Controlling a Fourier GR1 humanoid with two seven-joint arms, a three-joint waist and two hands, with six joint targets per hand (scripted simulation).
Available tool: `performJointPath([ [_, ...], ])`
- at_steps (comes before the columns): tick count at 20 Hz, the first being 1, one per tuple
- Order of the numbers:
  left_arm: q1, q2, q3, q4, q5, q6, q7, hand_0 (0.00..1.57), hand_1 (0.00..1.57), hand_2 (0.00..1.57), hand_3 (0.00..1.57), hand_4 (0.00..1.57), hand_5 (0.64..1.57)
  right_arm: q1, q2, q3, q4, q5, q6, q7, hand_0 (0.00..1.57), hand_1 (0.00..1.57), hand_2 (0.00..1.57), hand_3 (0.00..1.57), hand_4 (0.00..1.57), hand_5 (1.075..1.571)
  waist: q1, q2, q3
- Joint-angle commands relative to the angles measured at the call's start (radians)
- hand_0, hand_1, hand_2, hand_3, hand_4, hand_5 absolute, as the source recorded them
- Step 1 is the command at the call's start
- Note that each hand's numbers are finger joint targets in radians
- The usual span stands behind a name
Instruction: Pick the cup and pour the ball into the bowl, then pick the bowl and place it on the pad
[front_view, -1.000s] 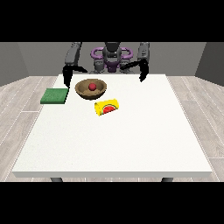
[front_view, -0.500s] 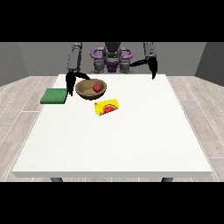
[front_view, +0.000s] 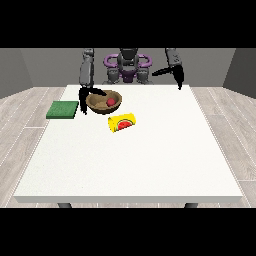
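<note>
Front view: brown bowl (front_view: 103, 102) with red ball (front_view: 110, 102) sits far on the white table (front_view: 150, 165), grey plank floor around; view-left hand (front_view: 84, 100) at its rim, grip unclear; yellow cup (front_view: 122, 122) lies beside; green pad (front_view: 62, 109) left. View-right hand (front_view: 178, 76) hovers, fingers unclear.

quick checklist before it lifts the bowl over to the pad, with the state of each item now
1. Ball in the bowl: ok.
2. Cup lying apart from the bowl: ok.
3. Hand at the view's left at the bowl's rim: ok; grip closed: cannot tell.
4. Green pad bare on top: ok.
5. Hand at the view's right away from the bowl: ok.
</note>
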Motion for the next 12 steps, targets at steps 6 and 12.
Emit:
performJointPath([
  [6, -0.016, 0.004, -0.023, -0.066, 0.011, -0.045, -0.05, 0.0, 0.0, 0.0, 0.0, 0.47, 1.564, 0.07, -0.063, 0.01, 0.104, 0.122, -0.274, 0.063, 1.57, 1.57, 1.57, 1.09, 0.85, 1.505, 0.093, 0.097, -0.0032],
  [12, -0.046, -0.01, -0.029, -0.053, 0.027, -0.061, 0.015, 0.0, 0.0, 0.0, 0.0, 0.76, 1.507, 0.08, -0.088, 0.084, 0.062, 0.255, -0.478, 0.167, 1.57, 1.57, 1.57, 1.4, 0.92, 1.565, 0.121, 0.038, -0.0044],
])
